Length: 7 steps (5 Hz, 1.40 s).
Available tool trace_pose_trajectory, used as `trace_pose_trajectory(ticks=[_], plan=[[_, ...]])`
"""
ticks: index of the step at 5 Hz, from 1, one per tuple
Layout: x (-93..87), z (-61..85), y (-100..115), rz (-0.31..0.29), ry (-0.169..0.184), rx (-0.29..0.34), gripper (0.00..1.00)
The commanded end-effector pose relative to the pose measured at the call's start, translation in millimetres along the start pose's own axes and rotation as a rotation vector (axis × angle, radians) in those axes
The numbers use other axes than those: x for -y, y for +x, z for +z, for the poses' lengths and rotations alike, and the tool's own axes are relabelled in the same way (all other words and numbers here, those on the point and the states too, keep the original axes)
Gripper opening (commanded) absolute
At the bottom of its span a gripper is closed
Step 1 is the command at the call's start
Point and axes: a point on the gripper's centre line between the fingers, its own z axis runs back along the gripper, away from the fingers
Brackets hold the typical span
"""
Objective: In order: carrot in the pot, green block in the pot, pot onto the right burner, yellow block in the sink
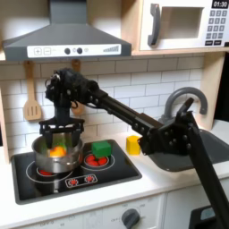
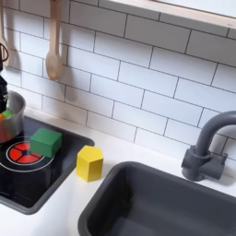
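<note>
In the first exterior view the claw (image 1: 61,127) hangs over the pot (image 1: 56,154), where the carrot (image 1: 56,152) lies; the claw is wide open. The green block (image 2: 44,142) sits on the right burner (image 2: 25,153), the yellow block (image 2: 89,162) on the worktop (image 2: 138,155) beside the sink (image 2: 115,194). The green block looks light, stiff and smooth; its two flat opposite sides seem the best place to take hold.

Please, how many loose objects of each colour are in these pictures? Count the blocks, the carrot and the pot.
Green: 1, the green block
Yellow: 1, the yellow block
Orange: 1, the carrot, inside the pot
Silver: 1, the pot
Total: 4
</note>
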Motion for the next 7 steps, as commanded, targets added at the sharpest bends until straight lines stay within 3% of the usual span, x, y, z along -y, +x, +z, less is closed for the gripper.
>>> trace_pose_trajectory(ticks=[1, 2, 4, 7], plan=[[2.5, 11.3, -2, -0.009, 0.005, 0.025, 1.00], [8.1, 3.8, 0, -0.011, -0.034, 0.013, 1.00], [11.4, 28.2, -3, -0.015, -0.016, 0.066, 1.00], [36.0, 37.8, -7, -0.057, -0.006, 0.086, 1.00]])
